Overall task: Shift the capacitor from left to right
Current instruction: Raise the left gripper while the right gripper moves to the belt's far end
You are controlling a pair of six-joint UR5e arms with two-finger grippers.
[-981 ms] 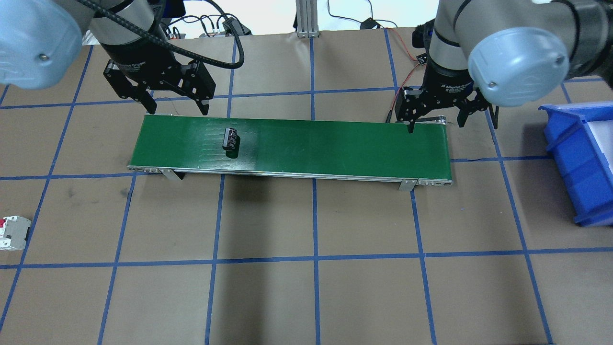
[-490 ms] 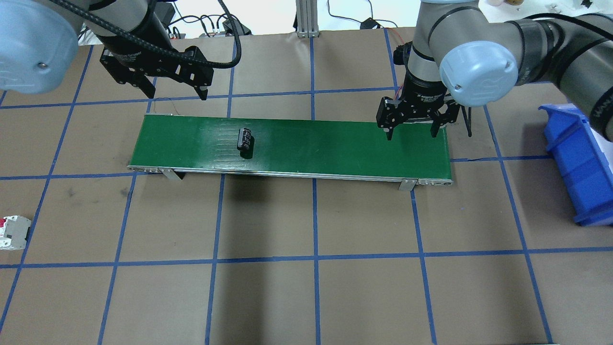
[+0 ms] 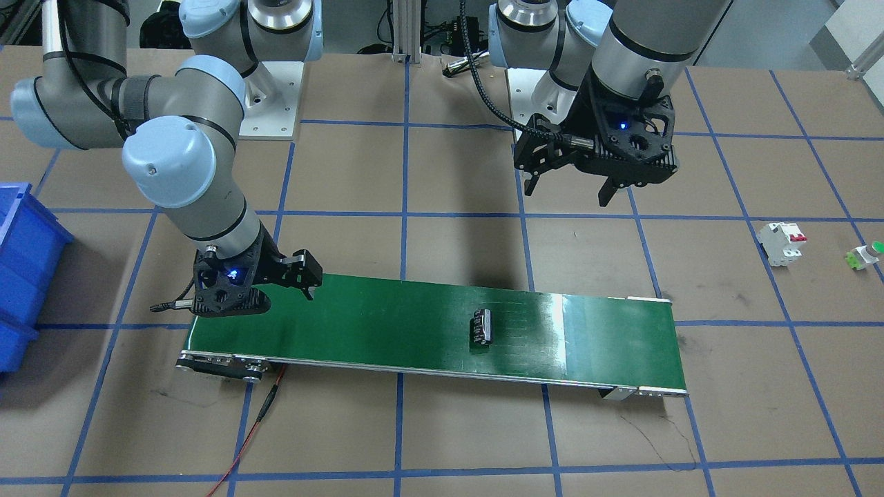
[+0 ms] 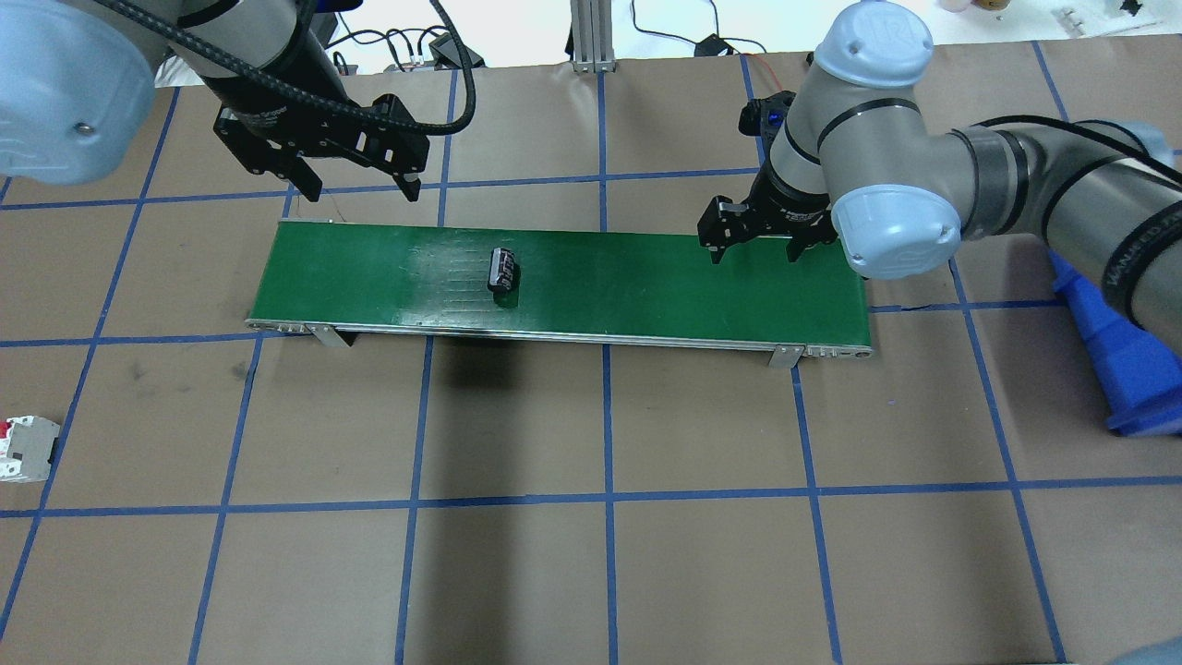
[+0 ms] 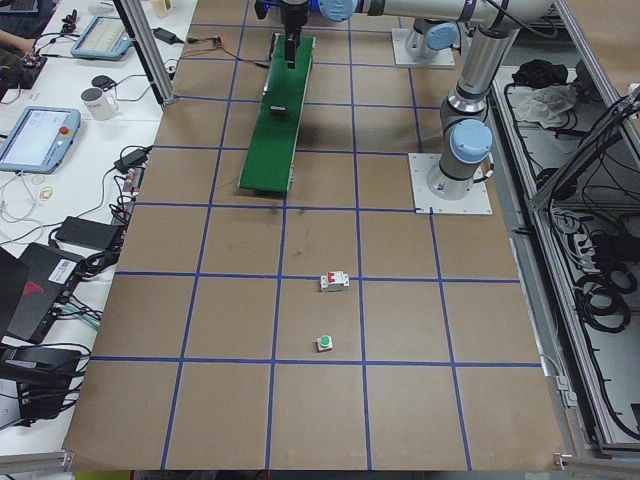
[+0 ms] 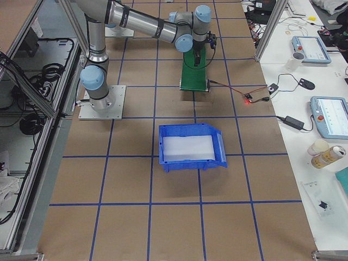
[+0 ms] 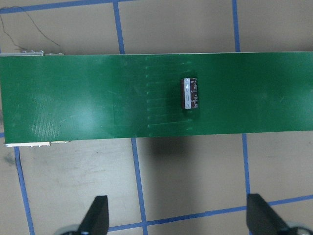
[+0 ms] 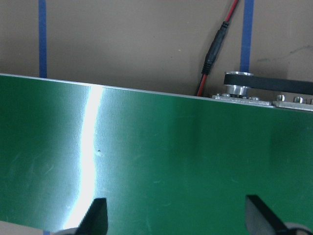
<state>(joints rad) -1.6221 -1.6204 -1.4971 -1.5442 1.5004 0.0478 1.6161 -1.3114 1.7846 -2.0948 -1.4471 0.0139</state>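
Observation:
The capacitor (image 4: 503, 271), a stubby dark cylinder with whitish marks, lies on its side on the green conveyor belt (image 4: 646, 286), left of the belt's middle. It also shows in the front view (image 3: 481, 326) and the left wrist view (image 7: 190, 93). My left gripper (image 4: 363, 189) is open and empty, raised behind the belt's left part, apart from the capacitor. My right gripper (image 4: 754, 254) is open and empty, low over the belt's right end; its wrist view (image 8: 177, 220) shows only bare belt between the fingers.
A blue bin (image 4: 1127, 369) stands on the table to the right of the belt. A white circuit breaker (image 4: 23, 448) and a green-capped push button (image 3: 863, 255) lie on the left. A red cable (image 3: 266, 407) runs from the belt's right end.
The capacitor has moved right along the belt. My right gripper has swung left and forward over the belt's right end. My left gripper has shifted a little right, still open.

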